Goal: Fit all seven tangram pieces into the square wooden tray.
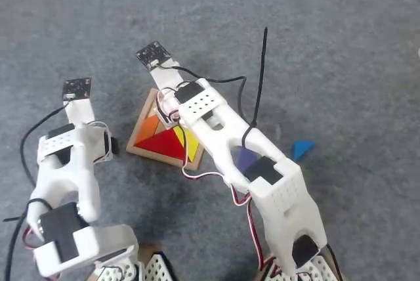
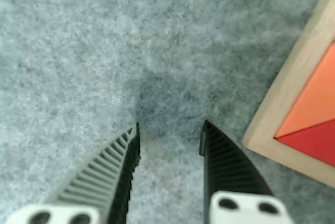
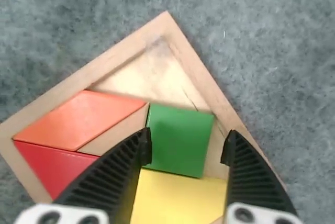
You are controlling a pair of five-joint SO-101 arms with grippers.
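Green square (image 3: 179,139) in wooden tray (image 3: 192,67), right pincer (image 3: 188,143) released above, left pincer (image 2: 171,130) released

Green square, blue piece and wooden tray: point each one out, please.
green square (image 3: 179,139): right wrist view, centre of its top face.
blue piece (image 1: 302,149): high view, middle of the piece.
wooden tray (image 2: 282,98): left wrist view, on its bare rim.

The right arm (image 1: 226,127) lay across the tray (image 1: 139,142), blocking part of it from above and overhanging the purple piece (image 1: 246,157). Bare wood lay open in the tray's corner beyond the green square (image 3: 179,139). The blue piece (image 1: 302,148) sat on open carpet (image 1: 341,64) apart from that arm, and more bare carpet lay under the left gripper (image 2: 170,130) beside the tray's rim.
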